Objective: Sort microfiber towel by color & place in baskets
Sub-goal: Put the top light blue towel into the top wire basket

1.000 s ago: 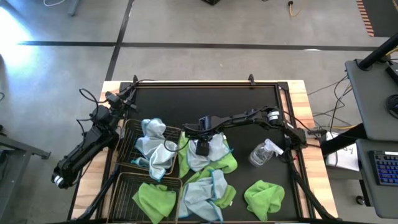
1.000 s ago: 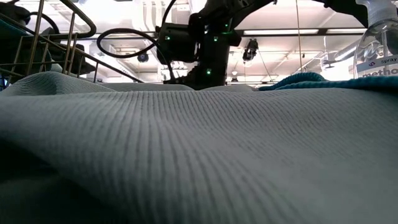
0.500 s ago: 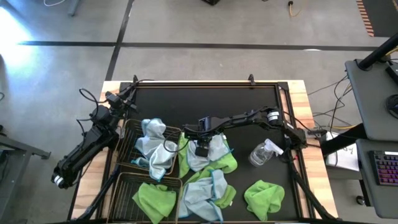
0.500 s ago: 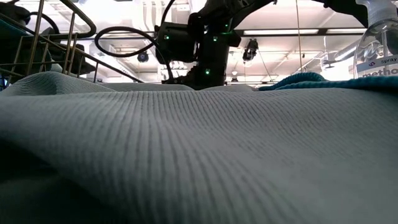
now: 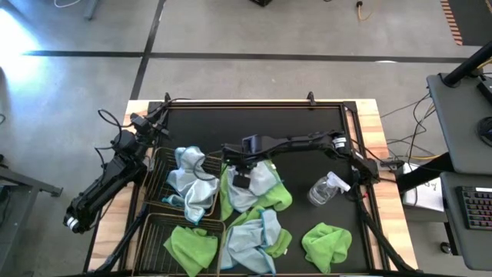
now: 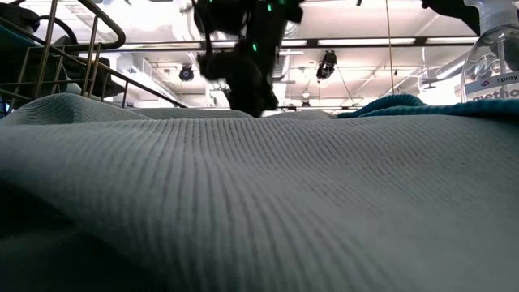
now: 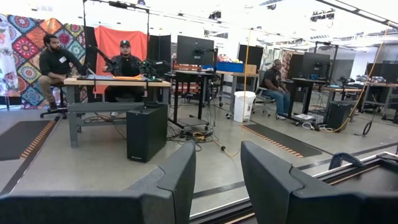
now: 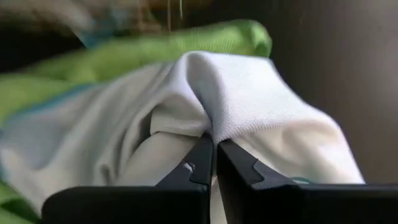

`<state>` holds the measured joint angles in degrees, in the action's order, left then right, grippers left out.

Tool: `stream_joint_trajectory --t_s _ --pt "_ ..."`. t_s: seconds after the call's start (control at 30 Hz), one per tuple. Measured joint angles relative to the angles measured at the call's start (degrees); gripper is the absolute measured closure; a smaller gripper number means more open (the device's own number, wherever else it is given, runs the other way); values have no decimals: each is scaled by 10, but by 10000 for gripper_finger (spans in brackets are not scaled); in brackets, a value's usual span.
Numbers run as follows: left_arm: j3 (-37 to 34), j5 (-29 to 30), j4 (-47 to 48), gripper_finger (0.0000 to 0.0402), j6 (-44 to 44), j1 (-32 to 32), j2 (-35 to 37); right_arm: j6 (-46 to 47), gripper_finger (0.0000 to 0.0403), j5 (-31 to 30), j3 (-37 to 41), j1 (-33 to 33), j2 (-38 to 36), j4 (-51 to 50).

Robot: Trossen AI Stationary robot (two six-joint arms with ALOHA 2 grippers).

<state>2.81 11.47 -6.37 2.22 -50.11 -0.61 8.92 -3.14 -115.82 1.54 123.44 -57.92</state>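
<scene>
Right wrist view: your right tool [image 8: 214, 155] is pinched shut on a fold of the pale blue-white towel [image 8: 249, 99], just beside the far basket [image 5: 157, 178]. It grips only a thin pleat, so I judge it could slip free, or drag up the green towel [image 5: 280, 201] beneath.

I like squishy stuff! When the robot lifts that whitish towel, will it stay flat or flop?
Probably flop: the pale towel already bunches into a soft peak where the right gripper pinches it. It seems light, and may drag the green towel beneath.
</scene>
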Motion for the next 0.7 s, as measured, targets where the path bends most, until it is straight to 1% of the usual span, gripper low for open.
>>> stream_joint_trajectory --t_s 0.3,0.4,0.5,0.7 --pt "0 0 0 288 0 0 0 0 393 1 -143 -3 -10 -2" --pt "0 0 0 288 0 0 0 -1 393 3 -190 -6 -10 13" --pt "0 0 0 288 0 0 0 -6 393 22 -183 -8 -33 93" --pt "0 0 0 288 0 0 0 1 393 112 -187 -11 -54 223"
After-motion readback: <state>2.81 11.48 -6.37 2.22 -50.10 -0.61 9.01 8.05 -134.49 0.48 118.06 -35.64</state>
